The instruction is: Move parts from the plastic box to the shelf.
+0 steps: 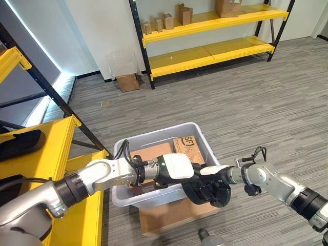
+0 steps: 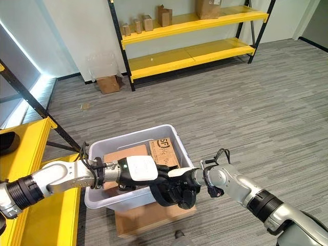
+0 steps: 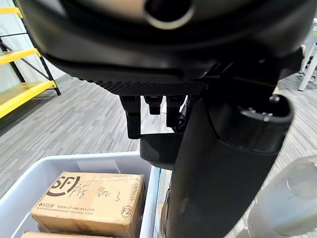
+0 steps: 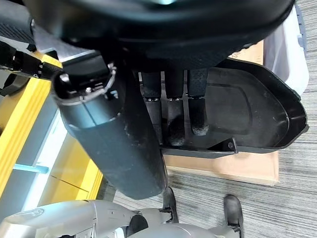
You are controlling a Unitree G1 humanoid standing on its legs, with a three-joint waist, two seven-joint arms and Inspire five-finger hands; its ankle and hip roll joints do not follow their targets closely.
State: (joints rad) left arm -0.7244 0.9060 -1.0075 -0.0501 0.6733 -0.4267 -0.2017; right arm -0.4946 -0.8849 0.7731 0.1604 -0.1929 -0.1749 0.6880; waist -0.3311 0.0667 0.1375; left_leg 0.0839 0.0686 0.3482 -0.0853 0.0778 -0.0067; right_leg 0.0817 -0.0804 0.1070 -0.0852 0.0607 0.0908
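A black curved plastic part [image 1: 207, 193] hangs just outside the front right corner of the grey plastic box [image 1: 201, 134]. Only my right hand holds it. My left hand [image 1: 175, 168] reaches across the box's front, fingers [image 3: 148, 106] and thumb open at the part's edge. My right hand [image 1: 224, 177] comes from the right; its fingers [image 4: 173, 114] curl over the rim of the part [image 4: 247, 114], thumb on the other side. Inside the box lie a printed cardboard carton [image 1: 187, 148] and a plain one [image 1: 154, 152]. The yellow shelf [image 1: 36, 164] stands at my left.
The grey box rests on a cardboard box [image 1: 174, 218] on the floor. A black part [image 1: 20, 143] lies on the near shelf. A far yellow rack [image 1: 205, 21] holds small cartons; a carton [image 1: 127, 82] and a clear bin [image 1: 123, 62] sit beside it.
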